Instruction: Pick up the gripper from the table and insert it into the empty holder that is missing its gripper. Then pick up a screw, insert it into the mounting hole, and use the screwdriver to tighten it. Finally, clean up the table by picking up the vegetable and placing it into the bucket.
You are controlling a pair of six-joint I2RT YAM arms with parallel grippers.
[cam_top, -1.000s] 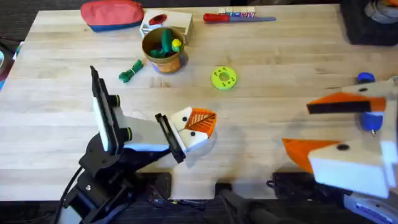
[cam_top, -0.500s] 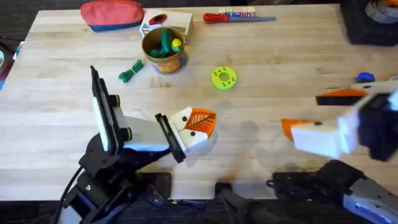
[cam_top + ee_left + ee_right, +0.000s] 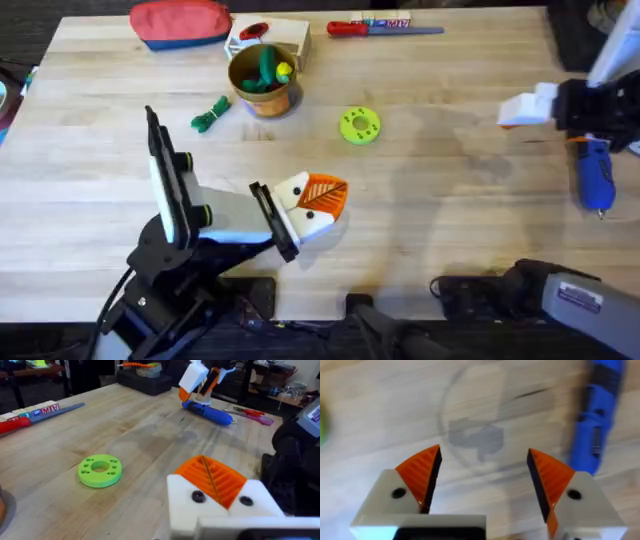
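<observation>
The blue screwdriver (image 3: 593, 175) lies at the table's right edge. My right gripper (image 3: 514, 110) hovers just left of its back end, open, with nothing between the orange pads (image 3: 422, 474). In the right wrist view the screwdriver (image 3: 597, 425) lies beyond the right finger. The left wrist view shows that gripper (image 3: 192, 382) over the screwdriver (image 3: 207, 411). My left gripper (image 3: 315, 203) rests low at mid-table, shut, its orange pads (image 3: 212, 477) pressed together. The dark green vegetable (image 3: 210, 115) lies left of the bucket (image 3: 262, 82). The loose gripper, the holder and the screw are out of view.
A lime-green disc (image 3: 360, 125) lies mid-table, and shows as the disc (image 3: 100, 470) ahead of my left gripper. At the back edge are a red pouch (image 3: 180, 22), a pale wooden box (image 3: 285, 35) and a red-handled file (image 3: 385, 28). The bucket holds green and yellow toys.
My right arm has swung from close under the camera at the lower right out to the far right, beside the blue screwdriver. The left arm has not moved.
</observation>
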